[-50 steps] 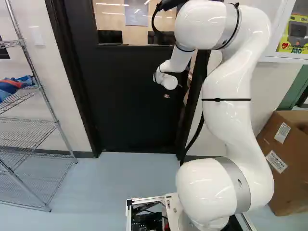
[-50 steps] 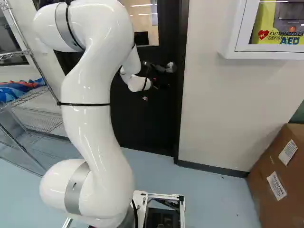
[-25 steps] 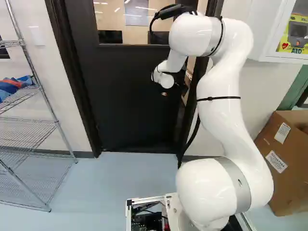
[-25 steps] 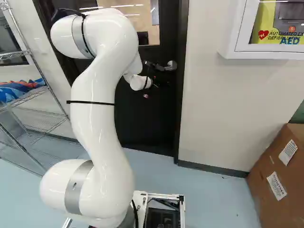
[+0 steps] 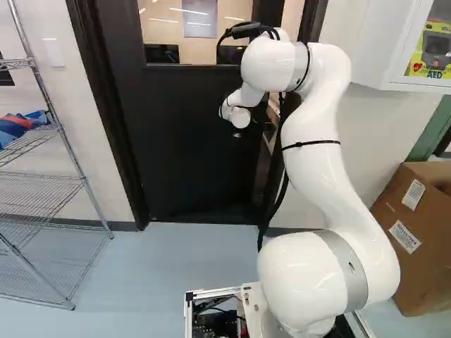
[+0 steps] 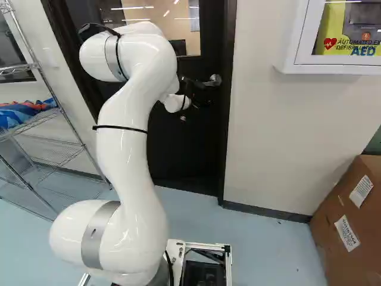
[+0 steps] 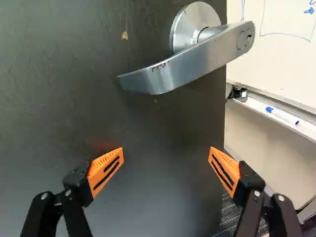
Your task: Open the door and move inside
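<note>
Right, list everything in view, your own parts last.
Door: one, black, ajar ahead
Handle: one, silver, on door
Window: one, clear, in door
Door frame: one, dark, around door
Whiteboard: one, white, beyond door
Marker: one, white and blue, on tray
Shelving: one, silver, left of door
Items: several, blue and orange, on shelving
Cabinet: one, white, right of door
Device: one, yellow and grey, in cabinet
Box: one, brown, far right
Floor: one, light blue, underneath
Base: one, silver frame, under arm
Arm: one, white, reaching towards door
Pincer: one, black with orange pads, open, handle ahead
</note>
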Tool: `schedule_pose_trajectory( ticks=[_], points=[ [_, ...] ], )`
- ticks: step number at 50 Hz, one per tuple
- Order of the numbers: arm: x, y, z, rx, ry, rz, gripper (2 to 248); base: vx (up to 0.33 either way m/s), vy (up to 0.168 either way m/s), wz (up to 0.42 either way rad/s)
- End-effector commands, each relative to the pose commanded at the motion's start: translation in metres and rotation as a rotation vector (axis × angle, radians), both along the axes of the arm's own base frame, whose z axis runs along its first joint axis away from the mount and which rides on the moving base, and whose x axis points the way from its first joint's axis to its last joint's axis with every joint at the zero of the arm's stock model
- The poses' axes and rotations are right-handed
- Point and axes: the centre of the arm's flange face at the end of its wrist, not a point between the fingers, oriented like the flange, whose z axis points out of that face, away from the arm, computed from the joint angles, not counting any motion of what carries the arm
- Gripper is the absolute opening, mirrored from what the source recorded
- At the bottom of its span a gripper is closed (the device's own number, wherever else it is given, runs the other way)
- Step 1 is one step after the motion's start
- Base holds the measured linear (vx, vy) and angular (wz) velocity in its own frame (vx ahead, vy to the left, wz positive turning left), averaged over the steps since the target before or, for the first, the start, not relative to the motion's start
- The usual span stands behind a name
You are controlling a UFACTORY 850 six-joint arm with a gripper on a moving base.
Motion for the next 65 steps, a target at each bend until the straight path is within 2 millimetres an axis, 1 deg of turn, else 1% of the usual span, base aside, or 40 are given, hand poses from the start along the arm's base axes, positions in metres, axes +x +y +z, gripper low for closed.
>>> schedule_pose_trajectory(
  ticks=[7, 16, 23, 31, 54, 65],
  points=[
    [-0.004, 0.001, 0.001, 0.000, 0.004, 0.002, 247, 0.000, 0.000, 0.000],
    [-0.019, 0.006, 0.004, -0.005, 0.018, 0.015, 247, 0.000, 0.000, 0.000],
    [-0.031, 0.015, 0.007, -0.031, 0.029, 0.059, 247, 0.000, 0.000, 0.000],
    [-0.034, 0.030, 0.009, -0.076, 0.031, 0.139, 247, 0.000, 0.000, 0.000],
    [-0.035, 0.082, 0.008, -0.210, 0.058, 0.395, 247, 0.000, 0.000, 0.000],
    [-0.029, 0.107, 0.004, -0.275, 0.068, 0.510, 247, 0.000, 0.000, 0.000]
  ],
)
